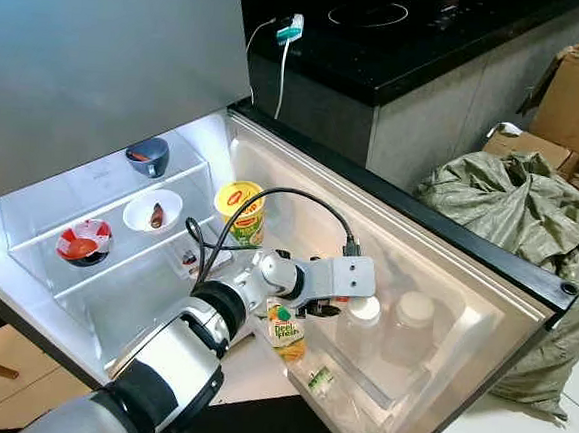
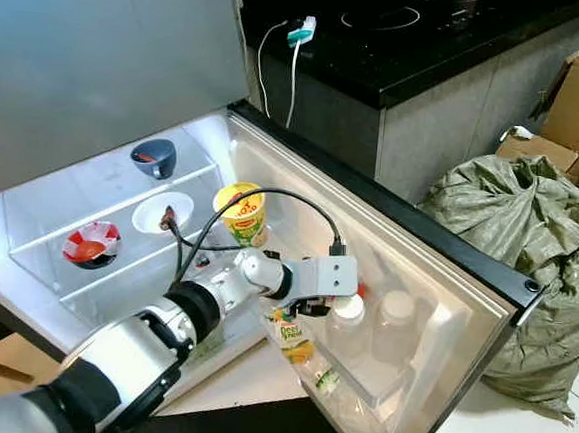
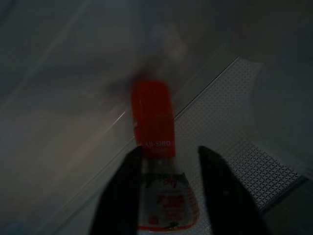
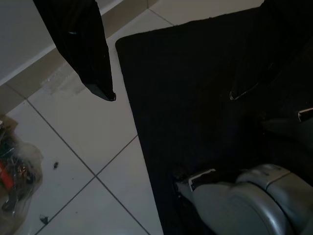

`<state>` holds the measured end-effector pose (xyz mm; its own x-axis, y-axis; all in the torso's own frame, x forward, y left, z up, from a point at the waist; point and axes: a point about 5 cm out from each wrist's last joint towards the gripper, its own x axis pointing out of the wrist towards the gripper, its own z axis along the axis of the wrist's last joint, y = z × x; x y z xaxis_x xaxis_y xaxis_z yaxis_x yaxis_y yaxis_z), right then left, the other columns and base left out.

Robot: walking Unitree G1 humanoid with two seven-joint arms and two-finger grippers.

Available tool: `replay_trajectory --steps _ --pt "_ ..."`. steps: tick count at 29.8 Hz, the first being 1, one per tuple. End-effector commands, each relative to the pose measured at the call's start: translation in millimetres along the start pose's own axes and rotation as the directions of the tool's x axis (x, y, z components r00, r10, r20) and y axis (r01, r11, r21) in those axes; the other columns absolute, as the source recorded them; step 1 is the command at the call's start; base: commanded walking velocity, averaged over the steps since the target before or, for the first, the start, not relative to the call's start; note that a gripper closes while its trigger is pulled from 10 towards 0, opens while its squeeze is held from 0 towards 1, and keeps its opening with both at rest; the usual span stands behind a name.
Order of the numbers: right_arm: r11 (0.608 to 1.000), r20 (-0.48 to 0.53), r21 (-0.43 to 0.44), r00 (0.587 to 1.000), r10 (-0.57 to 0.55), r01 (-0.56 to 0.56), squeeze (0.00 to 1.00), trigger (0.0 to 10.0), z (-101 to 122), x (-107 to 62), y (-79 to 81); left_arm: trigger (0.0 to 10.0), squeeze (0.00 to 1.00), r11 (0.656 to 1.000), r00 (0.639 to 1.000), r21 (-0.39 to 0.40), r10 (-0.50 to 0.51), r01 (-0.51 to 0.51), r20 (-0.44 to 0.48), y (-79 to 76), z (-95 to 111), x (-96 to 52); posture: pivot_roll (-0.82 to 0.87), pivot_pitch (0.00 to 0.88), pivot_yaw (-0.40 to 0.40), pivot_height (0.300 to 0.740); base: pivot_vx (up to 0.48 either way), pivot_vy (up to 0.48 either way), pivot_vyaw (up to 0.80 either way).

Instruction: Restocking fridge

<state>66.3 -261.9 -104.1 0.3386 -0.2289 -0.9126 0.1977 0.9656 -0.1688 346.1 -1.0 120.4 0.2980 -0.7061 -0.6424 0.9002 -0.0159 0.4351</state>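
Placement step: the left gripper [image 3: 168,188], fingers spread astride a red-capped bottle [image 3: 154,122], has it standing in the door shelf [image 1: 375,399] beside the juice carton [image 1: 286,329]. Next: withdraw straight back. Right gripper [image 4: 171,93] hangs idle, spread.

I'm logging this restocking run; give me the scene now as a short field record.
setting: open fridge door with bins
left gripper: at the door bin, fingers astride a red-capped sauce bottle
right gripper: hanging idle over a black floor mat
door bin: two white-capped bottles, orange juice carton, yellow-lidded tub
shelves: small bowls
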Motion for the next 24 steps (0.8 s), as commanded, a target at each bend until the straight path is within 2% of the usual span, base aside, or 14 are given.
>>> replay_trajectory --steps 1,12,13,14,15,16,17,18,19,20,21,22,24 --pt "1.0 -0.01 0.019 1.0 0.003 -0.002 0.0 10.0 -5 -0.7 1.5 0.0 0.0 0.988 0.978 -0.077 -0.146 0.136 -0.152 -36.9 -35 11.3 -0.29 0.166 0.151 0.74 0.0 0.0 0.0" --pt "1.0 0.003 0.022 1.0 0.004 -0.004 0.0 10.0 -1 0.1 3.8 0.0 0.0 0.986 0.976 -0.081 -0.155 0.144 -0.15 -37.7 -38 9.8 -0.29 0.167 0.153 0.74 0.0 0.0 0.0" --pt "1.0 0.004 0.022 1.0 0.004 -0.004 0.0 10.0 -1 0.2 4.1 1.9 0.0 0.986 0.978 -0.083 -0.153 0.142 -0.143 -36.8 -38 9.0 -0.29 0.167 0.153 0.74 0.0 0.0 0.0" --pt "1.0 0.004 0.023 1.0 0.004 -0.004 0.0 10.0 0 0.2 4.4 4.4 0.0 0.987 0.98 -0.09 -0.145 0.134 -0.134 -34.9 -38 7.6 -0.28 0.168 0.151 0.74 0.0 0.0 0.0" --pt "1.0 0.005 0.022 1.0 0.005 -0.005 0.0 10.0 0 0.3 4.5 7.3 0.0 0.987 0.982 -0.095 -0.14 0.128 -0.129 -33.1 -39 5.9 -0.28 0.168 0.149 0.74 0.0 0.0 0.0" --pt "1.0 0.006 0.022 1.0 0.005 -0.005 0.0 10.0 0 0.4 4.5 9.1 0.0 0.987 0.983 -0.097 -0.136 0.125 -0.125 -31.6 -39 4.5 -0.28 0.168 0.148 0.74 0.0 0.0 0.0" --pt "1.0 0.006 0.022 1.0 0.005 -0.005 0.0 10.0 0 0.4 4.5 9.1 0.0 0.987 0.983 -0.097 -0.136 0.125 -0.125 -31.6 -39 4.5 -0.28 0.168 0.148 0.74 0.0 0.0 0.0" --pt "1.0 0.006 0.021 1.0 0.005 -0.005 0.0 10.0 1 0.5 4.5 10.0 0.0 0.987 0.985 -0.112 -0.129 0.116 -0.119 -30.2 -40 3.0 -0.28 0.167 0.145 0.74 0.0 0.0 0.0" --pt "1.0 0.007 0.02 1.0 0.005 -0.005 0.0 10.0 1 0.5 4.4 10.0 0.0 0.986 0.986 -0.123 -0.124 0.11 -0.115 -29.4 -41 2.1 -0.28 0.167 0.145 0.74 0.0 0.0 0.0" --pt "1.0 0.007 0.018 1.0 0.006 -0.006 0.0 10.0 2 0.6 4.3 10.0 0.32 0.987 0.986 -0.124 -0.119 0.104 -0.117 -28.5 -42 1.1 -0.27 0.167 0.143 0.74 0.0 0.0 0.0" --pt "1.0 0.008 0.017 1.0 0.006 -0.006 0.0 10.0 2 0.6 4.3 10.0 0.55 0.987 0.986 -0.123 -0.116 0.101 -0.12 -28.0 -43 0.5 -0.27 0.167 0.143 0.74 0.0 0.0 0.0" --pt "1.0 0.009 0.016 1.0 0.006 -0.007 0.0 10.0 2 0.7 4.3 10.0 1.0 0.988 0.987 -0.124 -0.111 0.096 -0.12 -27.2 -43 -0.1 -0.27 0.166 0.142 0.74 0.0 0.0 0.0" --pt "1.0 0.012 0.013 1.0 0.008 -0.008 0.0 10.0 4 1.0 4.2 10.0 1.0 0.989 0.989 -0.121 -0.097 0.083 -0.109 -25.2 -42 -1.0 -0.27 0.166 0.14 0.74 0.0 0.0 0.0"
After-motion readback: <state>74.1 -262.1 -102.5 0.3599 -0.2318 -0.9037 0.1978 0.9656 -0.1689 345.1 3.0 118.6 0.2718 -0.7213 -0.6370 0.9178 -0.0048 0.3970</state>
